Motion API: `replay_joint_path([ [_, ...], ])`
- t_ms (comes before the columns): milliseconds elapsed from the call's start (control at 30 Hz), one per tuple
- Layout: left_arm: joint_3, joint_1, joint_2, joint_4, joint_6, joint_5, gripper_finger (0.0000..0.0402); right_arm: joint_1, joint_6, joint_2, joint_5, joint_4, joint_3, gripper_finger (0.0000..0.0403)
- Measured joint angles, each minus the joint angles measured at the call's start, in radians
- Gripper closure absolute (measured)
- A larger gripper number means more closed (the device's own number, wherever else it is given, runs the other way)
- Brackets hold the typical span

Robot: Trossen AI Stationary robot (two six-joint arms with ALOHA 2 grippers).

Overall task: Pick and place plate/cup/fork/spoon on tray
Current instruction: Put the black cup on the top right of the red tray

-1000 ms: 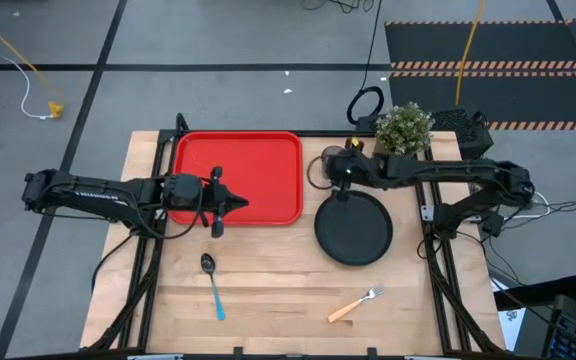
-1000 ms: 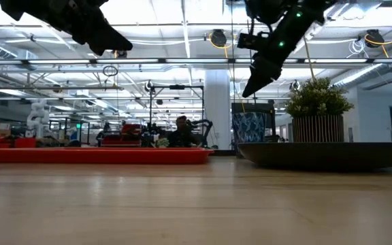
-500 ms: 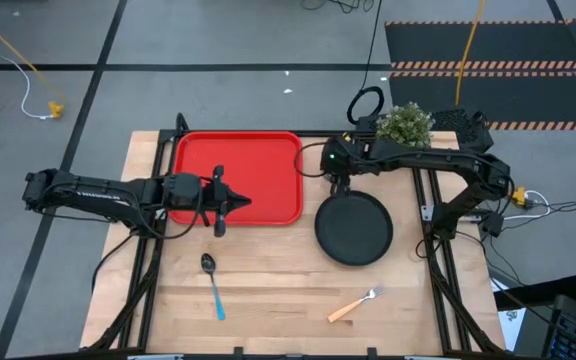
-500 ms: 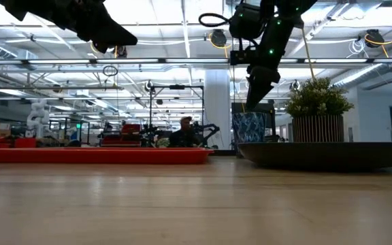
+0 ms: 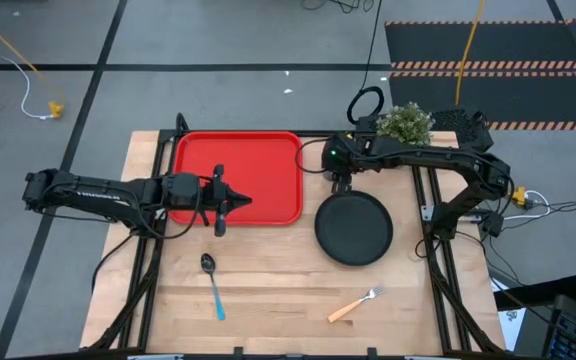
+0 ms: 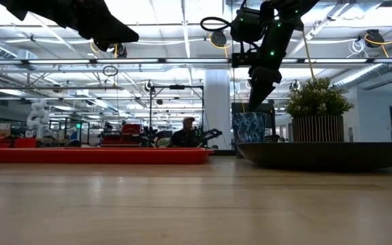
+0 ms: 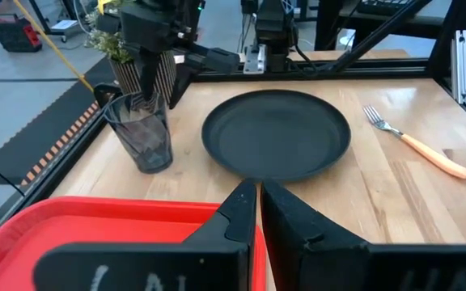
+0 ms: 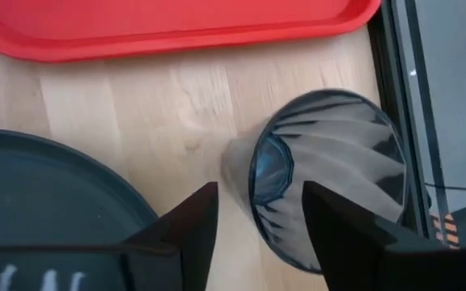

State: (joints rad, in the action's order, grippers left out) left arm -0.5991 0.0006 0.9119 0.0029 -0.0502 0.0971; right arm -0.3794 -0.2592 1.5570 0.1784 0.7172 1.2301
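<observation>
The right gripper (image 8: 253,218) is hanging with fingers spread apart over the cup (image 8: 330,174), right of frame center, gripping nothing; the left gripper (image 7: 259,212), fingers together, is hovering at the tray (image 5: 238,175).

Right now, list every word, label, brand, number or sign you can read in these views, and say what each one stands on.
None can be read.
White marks on the left gripper's housing, left wrist view: cut off and blurred, unreadable.
White marks on the right gripper's housing, right wrist view: blurred, unreadable.
Tray, plate, cup, fork, spoon: no lettering visible.
</observation>
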Motion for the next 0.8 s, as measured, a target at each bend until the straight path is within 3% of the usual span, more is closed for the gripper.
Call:
replay_joint_path([
  [433, 0.0, -0.003, 0.0, 0.001, -0.004, -0.001, 0.0376, 0.0, -0.024, 0.098, 0.04, -0.011, -0.001, 0.0298],
  [700, 0.0, -0.003, 0.0, 0.001, -0.008, -0.001, 0.0376, 0.001, -0.058, 0.102, 0.057, -0.039, -0.002, 0.0386],
  [800, 0.0, -0.002, 0.0, 0.002, -0.009, -0.001, 0.0376, 0.006, -0.06, 0.084, 0.058, -0.062, -0.002, 0.0395],
])
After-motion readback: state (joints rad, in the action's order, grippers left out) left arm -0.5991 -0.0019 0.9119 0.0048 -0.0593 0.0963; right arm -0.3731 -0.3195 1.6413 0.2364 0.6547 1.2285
